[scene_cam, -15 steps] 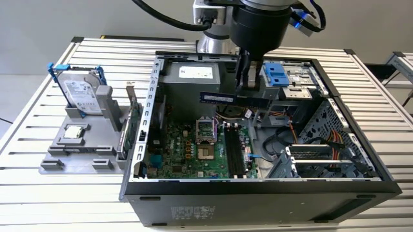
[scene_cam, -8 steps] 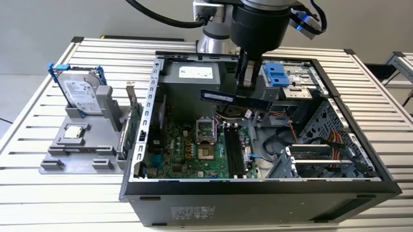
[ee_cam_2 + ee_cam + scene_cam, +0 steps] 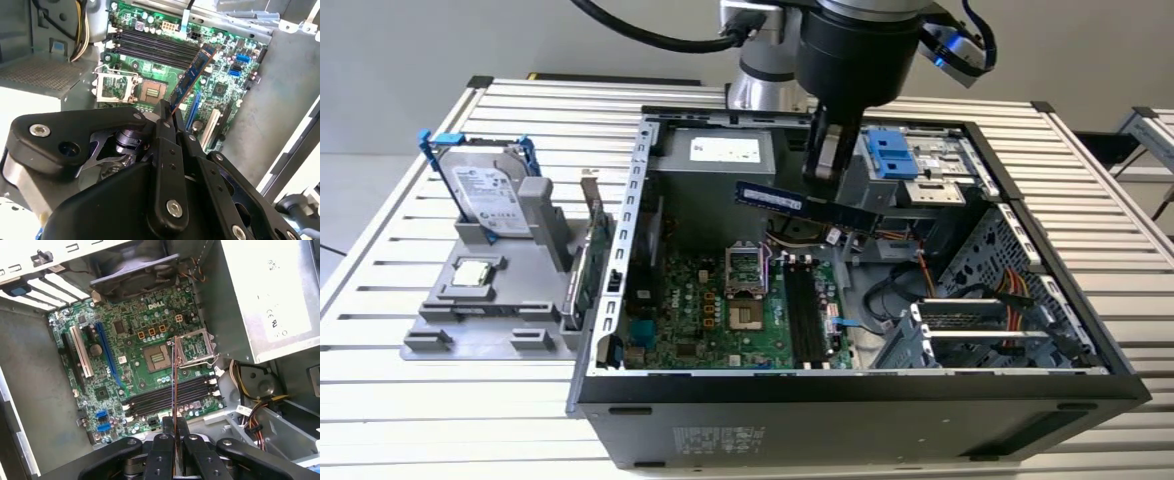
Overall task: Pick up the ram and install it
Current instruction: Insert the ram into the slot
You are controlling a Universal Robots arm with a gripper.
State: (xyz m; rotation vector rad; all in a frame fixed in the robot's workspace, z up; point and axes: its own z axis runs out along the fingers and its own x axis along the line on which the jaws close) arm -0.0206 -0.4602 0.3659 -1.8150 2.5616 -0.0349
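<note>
The gripper hangs in the upper centre of the exterior view, its fingers clamped on the ram. They come down onto the strip near the middle of its length. The ram is in the air above the open computer case, clear of the motherboard beneath it.

In the exterior view the ram's long axis runs from the exterior view's left to the exterior view's right, dipping a little toward the right end, with one flat face turned to the camera. The black memory slots run up and down the frame in the lower centre, so the strip lies crosswise to them and above their far end.

In the second wrist view the ram reaches away from the black fingers at a slant, its far end over the board at the right-hand ends of the slots. In the first wrist view it is edge-on, a thin line that crosses the slots and ends beside the open processor socket.

At the exterior view's left, outside the case on the slatted table, a grey holder carries a hard drive standing upright and a small silver chip. A green card stands on edge between the holder and the case wall.
</note>
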